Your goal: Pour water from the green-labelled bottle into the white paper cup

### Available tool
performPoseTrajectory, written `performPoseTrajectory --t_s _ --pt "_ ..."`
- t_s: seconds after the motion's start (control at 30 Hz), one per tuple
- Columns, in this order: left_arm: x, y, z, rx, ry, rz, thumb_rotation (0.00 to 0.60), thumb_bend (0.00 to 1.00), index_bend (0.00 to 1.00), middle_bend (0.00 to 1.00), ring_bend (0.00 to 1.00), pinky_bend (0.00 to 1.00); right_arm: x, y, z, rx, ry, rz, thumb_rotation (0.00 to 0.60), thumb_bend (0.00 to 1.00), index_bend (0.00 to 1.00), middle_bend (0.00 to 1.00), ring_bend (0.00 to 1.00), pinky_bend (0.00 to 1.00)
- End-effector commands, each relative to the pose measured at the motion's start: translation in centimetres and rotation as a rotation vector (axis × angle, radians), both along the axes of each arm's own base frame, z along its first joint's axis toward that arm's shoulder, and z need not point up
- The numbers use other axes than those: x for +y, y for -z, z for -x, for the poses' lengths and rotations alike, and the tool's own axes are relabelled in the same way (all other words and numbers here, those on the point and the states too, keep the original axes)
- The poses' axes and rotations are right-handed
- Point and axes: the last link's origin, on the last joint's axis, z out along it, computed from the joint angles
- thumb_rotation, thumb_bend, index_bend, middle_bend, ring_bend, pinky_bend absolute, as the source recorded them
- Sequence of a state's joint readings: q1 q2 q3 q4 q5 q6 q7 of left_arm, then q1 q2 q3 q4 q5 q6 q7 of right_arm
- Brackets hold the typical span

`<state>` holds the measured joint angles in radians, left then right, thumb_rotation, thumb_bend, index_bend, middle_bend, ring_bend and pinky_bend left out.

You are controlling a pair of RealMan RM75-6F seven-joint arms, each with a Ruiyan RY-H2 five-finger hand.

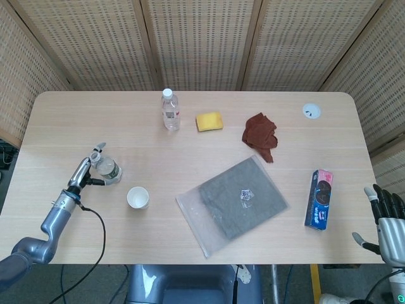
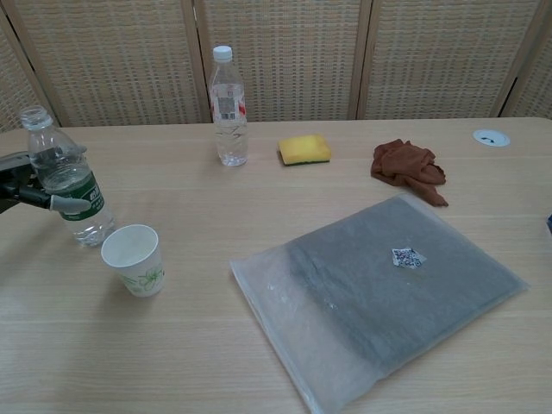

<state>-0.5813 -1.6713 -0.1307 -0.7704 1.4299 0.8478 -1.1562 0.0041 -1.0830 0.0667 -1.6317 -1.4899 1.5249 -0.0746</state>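
Head view shows the left hand right up against the green-labelled bottle, near the left side of the table. The bottle stands up with no cap on. In the chest view, one of the fingers lies across the front of the bottle's green label, and another dark finger sits by the top part on the far left. The bottle is between them, so the hand looks wrapped around it, but I cannot tell how tight the hold is because most of the hand is cut off at the edge. The white paper cup stands open side up, just beside the bottle, a little closer to the robot and to the right. It touches neither the bottle nor the hand. The right hand is well apart from all this, down at the right corner off the edge of the table, with its fingers spread and nothing in them. Further back stands a capped bottle with a yellow sponge next to it and a brown cloth further right. A grey bag lies flat in the middle, and a blue snack box lies near the right side.
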Motion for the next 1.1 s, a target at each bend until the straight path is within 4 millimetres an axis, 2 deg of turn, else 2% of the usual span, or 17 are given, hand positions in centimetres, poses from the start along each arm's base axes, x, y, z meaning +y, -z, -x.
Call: performPoseTrajectory --t_s 0.03,0.1,0.2,0.33,0.57,0.73,0.83,1.0,1.1 --pt "0.2 0.4 0.1 -0.025 -0.009 -0.021 0.600 0.14 0.00 0.00 0.00 0.00 0.0 0.0 0.1 0.000 0.001 0.001 0.600 0.00 0.00 0.00 0.00 0.00" --pt "0.3 0.8 0.1 -0.060 -0.026 -0.029 0.600 0.15 0.00 0.00 0.00 0.00 -0.1 0.0 0.1 0.000 0.005 -0.002 0.600 0.00 0.00 0.00 0.00 0.00" --pt "0.5 1.2 0.4 -0.088 -0.045 -0.048 0.600 0.16 0.01 0.08 0.00 0.00 -0.2 0.1 0.2 0.000 0.006 -0.003 0.600 0.00 0.00 0.00 0.00 0.00" --pt "0.7 1.5 0.5 -0.100 -0.055 -0.049 0.600 0.21 0.17 0.21 0.08 0.08 -0.2 0.1 0.2 -0.001 0.006 -0.005 0.600 0.00 0.00 0.00 0.00 0.00" --pt "1.2 1.8 0.0 -0.167 -0.066 -0.053 0.600 0.31 0.36 0.33 0.18 0.21 -0.2 0.1 0.2 -0.004 0.008 -0.004 0.600 0.00 0.00 0.00 0.00 0.00" --pt "1.4 1.6 -0.2 -0.201 -0.073 -0.067 0.600 0.47 0.49 0.42 0.26 0.30 -0.3 0.2 0.3 -0.003 0.008 -0.006 0.600 0.00 0.00 0.00 0.00 0.00" --pt "1.5 1.2 -0.1 -0.213 -0.076 -0.080 0.600 0.53 0.54 0.46 0.29 0.35 -0.3 0.2 0.2 -0.003 0.006 -0.008 0.600 0.00 0.00 0.00 0.00 0.00" --pt "1.6 0.3 -0.2 -0.213 -0.058 -0.089 0.600 0.56 0.57 0.49 0.32 0.38 -0.2 0.3 0.1 -0.002 0.003 -0.013 0.600 0.00 0.00 0.00 0.00 0.00" --pt "1.7 -0.9 -0.6 -0.158 0.009 -0.076 0.600 0.58 0.57 0.49 0.32 0.39 -0.2 0.3 0.1 -0.004 0.001 -0.012 0.600 0.00 0.00 0.00 0.00 0.00"
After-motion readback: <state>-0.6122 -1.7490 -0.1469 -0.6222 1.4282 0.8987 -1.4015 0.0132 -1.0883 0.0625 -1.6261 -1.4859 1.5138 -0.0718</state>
